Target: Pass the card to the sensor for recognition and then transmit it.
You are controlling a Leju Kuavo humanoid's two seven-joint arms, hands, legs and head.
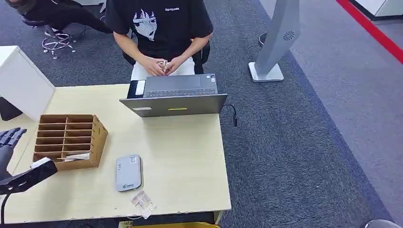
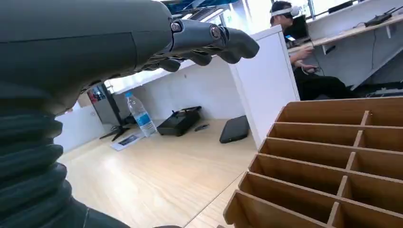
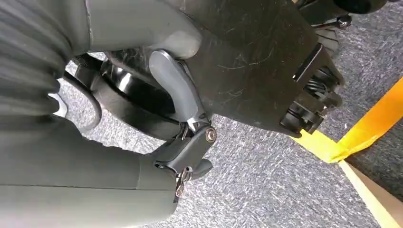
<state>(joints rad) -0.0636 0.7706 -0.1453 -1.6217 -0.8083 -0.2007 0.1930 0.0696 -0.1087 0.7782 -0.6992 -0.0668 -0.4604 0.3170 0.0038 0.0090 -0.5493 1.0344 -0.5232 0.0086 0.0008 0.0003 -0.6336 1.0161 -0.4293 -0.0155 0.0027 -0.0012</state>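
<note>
left hand (image 1: pixel 10 138) empty, fingers spread, beside wooden card rack (image 1: pixel 69 140) for a reach | card reader (image 1: pixel 128 172) flat mid-desk, reachable | right hand (image 3: pixel 142 142) hanging, grip unclear

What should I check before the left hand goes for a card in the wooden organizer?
1. Left hand free: ok, fingers apart, holding nothing, beside the wooden organizer.
2. Card ready to pick: cannot tell; something pale lies in a near slot, but what it is isn't clear.
3. Sensor reachable: ok, the grey reader lies flat on the table, just right of the organizer.
4. Path to the sensor: ok, but a small clear packet lies just beyond it at the table's near edge.
5. Right hand out of the way: ok, hanging over the carpet, holding nothing.
6. Person to receive: not ok, hands busy behind the laptop.
</note>
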